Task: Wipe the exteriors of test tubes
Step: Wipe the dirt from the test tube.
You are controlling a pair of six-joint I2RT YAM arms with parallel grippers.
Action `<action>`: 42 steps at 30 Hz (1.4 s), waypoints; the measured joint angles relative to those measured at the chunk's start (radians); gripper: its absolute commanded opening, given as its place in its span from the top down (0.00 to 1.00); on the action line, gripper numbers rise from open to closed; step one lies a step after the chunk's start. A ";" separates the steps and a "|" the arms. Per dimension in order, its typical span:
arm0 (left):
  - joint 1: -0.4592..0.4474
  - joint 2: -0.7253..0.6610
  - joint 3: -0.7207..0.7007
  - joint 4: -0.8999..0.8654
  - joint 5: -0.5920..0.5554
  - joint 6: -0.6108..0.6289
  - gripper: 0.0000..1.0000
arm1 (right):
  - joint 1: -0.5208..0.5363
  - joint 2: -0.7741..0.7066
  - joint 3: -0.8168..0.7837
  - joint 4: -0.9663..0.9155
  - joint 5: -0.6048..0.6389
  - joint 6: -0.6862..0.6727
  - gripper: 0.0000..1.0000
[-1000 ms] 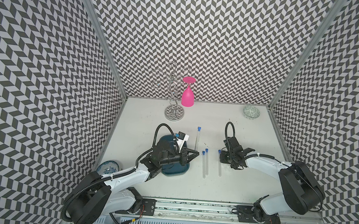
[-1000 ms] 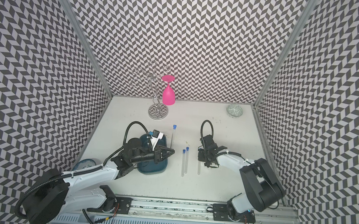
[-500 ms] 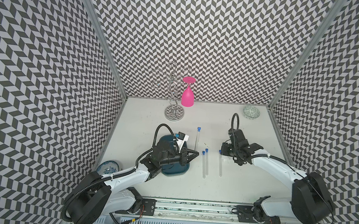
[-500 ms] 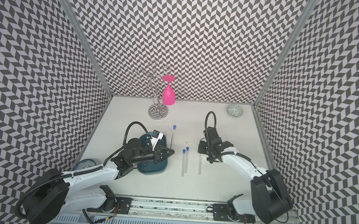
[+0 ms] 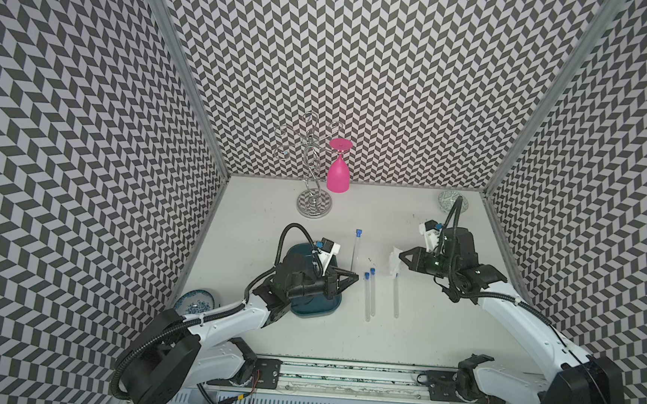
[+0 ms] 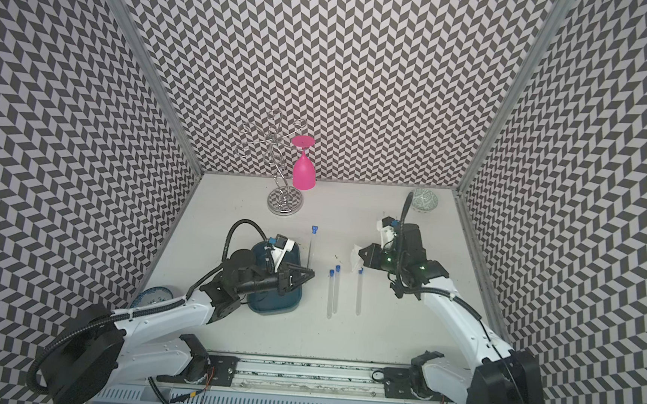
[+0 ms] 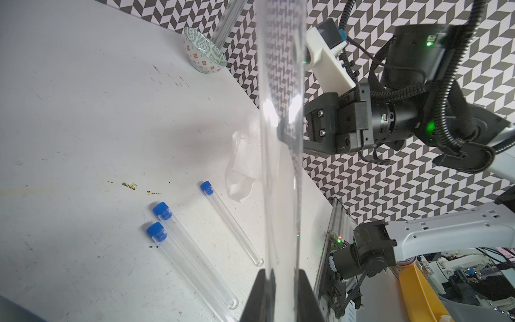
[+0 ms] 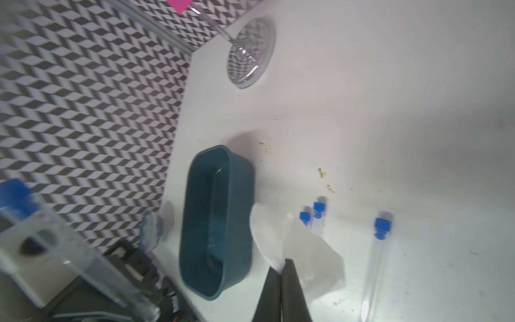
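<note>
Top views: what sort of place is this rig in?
Probably a robot test cell, not a real lab: chevron-patterned walls enclose a white table, the left arm and right arm mount on a front rail, capped test tubes lie loose.

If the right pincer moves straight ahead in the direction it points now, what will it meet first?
Probably the white tabletop; the tissue in the right pincer would touch it first. Heights are hard to judge.
</note>
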 measured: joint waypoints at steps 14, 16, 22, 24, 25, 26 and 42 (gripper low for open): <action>-0.013 0.018 0.000 0.000 -0.002 -0.001 0.95 | 0.056 -0.040 0.009 0.020 -0.103 -0.002 1.00; -0.016 0.023 0.000 0.000 -0.002 -0.001 0.95 | 0.056 -0.022 0.006 0.050 -0.156 -0.001 1.00; -0.026 0.034 0.000 0.000 -0.004 -0.002 0.95 | 0.115 -0.050 -0.098 0.227 -0.250 0.106 1.00; -0.031 0.042 0.001 0.001 -0.005 -0.002 0.95 | 0.125 -0.049 -0.097 0.275 -0.278 0.131 1.00; -0.033 0.048 0.003 0.001 -0.005 -0.002 0.95 | 0.131 -0.047 -0.095 0.291 -0.287 0.140 1.00; -0.037 0.055 0.005 0.001 -0.004 -0.002 0.95 | 0.140 -0.042 -0.089 0.311 -0.292 0.149 1.00; -0.059 0.086 0.032 0.009 -0.007 -0.003 0.95 | 0.283 0.089 -0.020 0.531 -0.296 0.245 1.00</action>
